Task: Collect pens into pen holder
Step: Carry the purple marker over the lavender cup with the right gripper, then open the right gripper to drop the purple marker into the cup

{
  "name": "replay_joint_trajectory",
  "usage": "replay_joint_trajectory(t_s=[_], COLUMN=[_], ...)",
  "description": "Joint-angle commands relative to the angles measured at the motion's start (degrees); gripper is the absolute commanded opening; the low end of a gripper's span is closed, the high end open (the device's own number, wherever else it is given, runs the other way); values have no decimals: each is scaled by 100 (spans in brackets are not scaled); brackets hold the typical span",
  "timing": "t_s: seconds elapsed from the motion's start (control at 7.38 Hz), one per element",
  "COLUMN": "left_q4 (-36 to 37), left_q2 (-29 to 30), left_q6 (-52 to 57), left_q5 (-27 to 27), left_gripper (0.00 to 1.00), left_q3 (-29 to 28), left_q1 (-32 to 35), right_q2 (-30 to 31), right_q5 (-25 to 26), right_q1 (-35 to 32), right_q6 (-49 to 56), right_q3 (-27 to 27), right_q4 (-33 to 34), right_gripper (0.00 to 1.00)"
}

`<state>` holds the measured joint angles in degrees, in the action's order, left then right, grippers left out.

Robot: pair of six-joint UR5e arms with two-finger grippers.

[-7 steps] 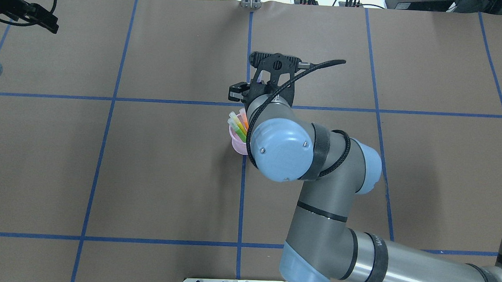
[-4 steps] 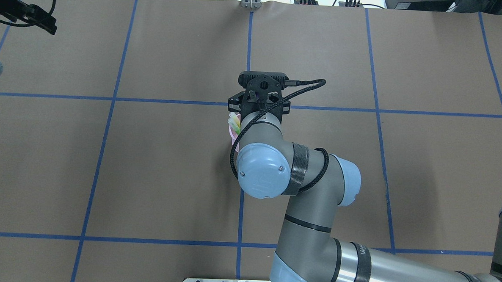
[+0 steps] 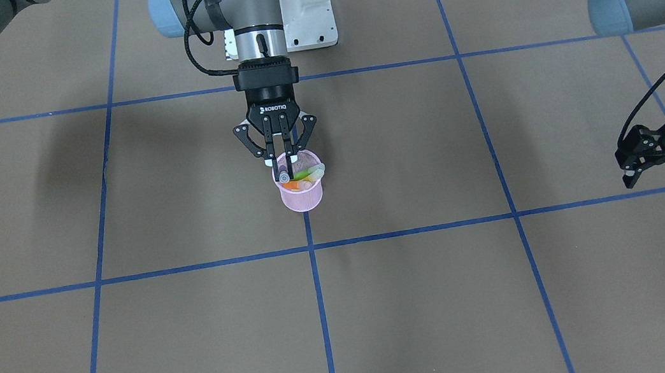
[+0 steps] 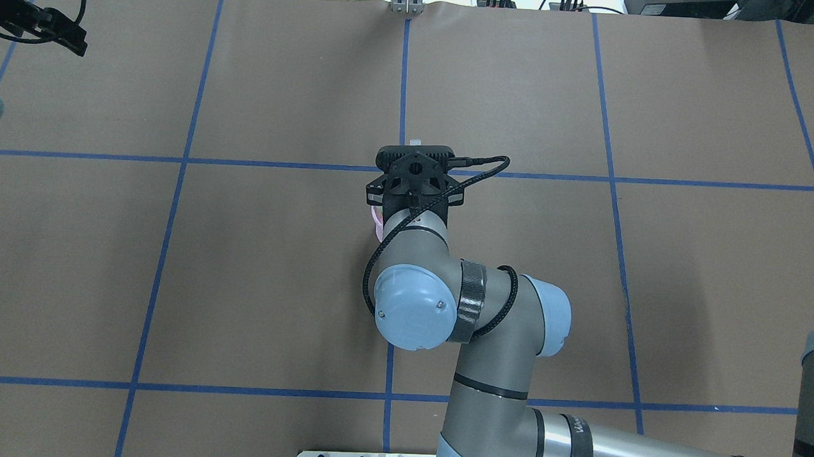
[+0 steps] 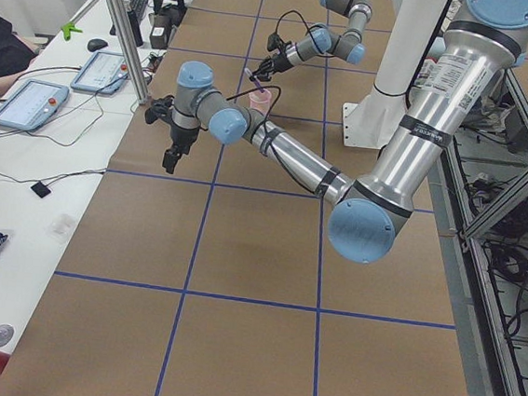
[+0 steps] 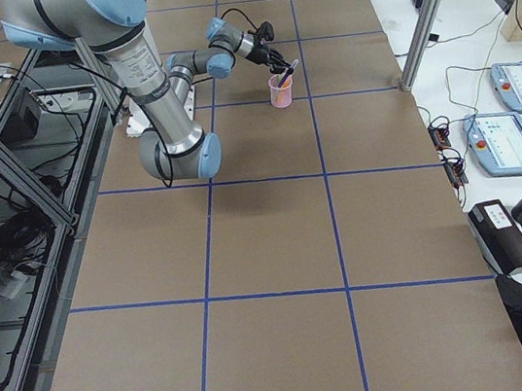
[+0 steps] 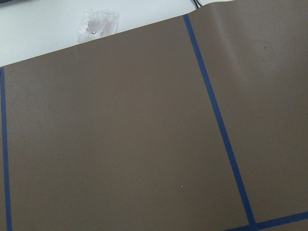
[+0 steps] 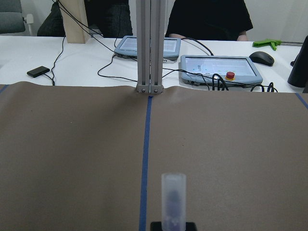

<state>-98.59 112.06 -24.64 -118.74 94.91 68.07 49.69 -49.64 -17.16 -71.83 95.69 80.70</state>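
The pink mesh pen holder (image 3: 302,198) stands near the table's middle on a blue tape line. Orange (image 3: 290,185), green (image 3: 304,175) and yellow (image 3: 315,169) pens lean inside it. My right gripper (image 3: 282,168) slants down and away from the robot over the holder's far side and is shut on the purple pen (image 3: 284,173), whose pale cap (image 8: 173,197) sticks up and out beyond the cup mouth. In the overhead view my right wrist (image 4: 413,177) hides all but a sliver of the holder (image 4: 378,222). My left gripper (image 3: 664,180) hangs open and empty far off at the table's side.
A white base plate (image 3: 310,16) lies by the robot. An aluminium post (image 8: 149,48) and operator tablets (image 8: 221,67) stand beyond the table's far edge. A small plastic bag (image 7: 98,23) lies off the mat near my left gripper.
My right wrist has drawn back toward the robot and come lower and flatter over the holder, so it now covers the pens in the overhead view. The left gripper has barely shifted.
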Motion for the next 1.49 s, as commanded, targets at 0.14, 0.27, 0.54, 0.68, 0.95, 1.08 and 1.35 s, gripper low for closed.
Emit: replay_joint_trajectory(t_s=[0.14,0.27,0.54,0.68,0.95,1.08,1.35], left_q4=[-11,-20,-98,-255,-292,-249,-117], left_q2=[9,0,0,0,0,9,27], left_q6=[12,12,12,82,1210,1703,2478], left_q5=[-9,-9,-9,-26,-629,-1024,-1432], left_gripper=[99,99,99,99,99,100,100], left_q3=[-34,-43,-86,-191,-524,-796,-1218], left_q1=[14,14,14,48,538,889,1356], right_q2=[14,-56,-56,-56,345,522,646], right_q5=[332,350,263,-269,-1831,-2752,-4344], right_q1=[195,186,178,56,-663,-1197,-2339], right_q6=[-7,11,54,464,740,1106,2465], right_q3=[-146,-155,36,316,1010,1388,1917], right_q4=[-1,-1,-28,-19,226,845,2479], right_gripper=[0,97,100,100,100,100,100])
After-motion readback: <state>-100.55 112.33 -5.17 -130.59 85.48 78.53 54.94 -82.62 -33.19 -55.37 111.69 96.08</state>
